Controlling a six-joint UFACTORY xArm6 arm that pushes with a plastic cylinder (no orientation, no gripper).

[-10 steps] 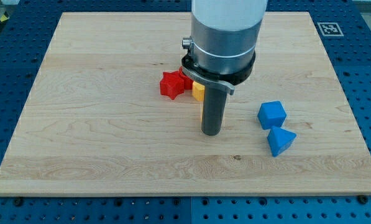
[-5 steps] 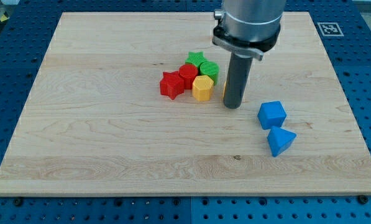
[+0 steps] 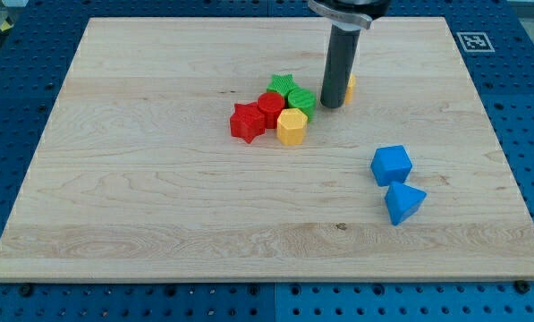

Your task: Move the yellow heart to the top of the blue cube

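The yellow heart [image 3: 350,88] shows only as a sliver at the right edge of my rod, mostly hidden behind it. My tip [image 3: 332,105] rests on the board right against the heart's left side. The blue cube [image 3: 392,165] sits lower right of the tip, well apart from the heart. The tip is just right of the green blocks.
A cluster lies left of the tip: a green star [image 3: 283,86], a green round block [image 3: 302,101], a red round block [image 3: 270,108], a red star [image 3: 246,121] and a yellow hexagon [image 3: 291,127]. A blue wedge-shaped block [image 3: 403,203] sits just below the cube.
My tip has moved toward the view's top and right, away from the board's middle. The yellow heart has moved up with it, from beside the yellow hexagon to above the cube's level.
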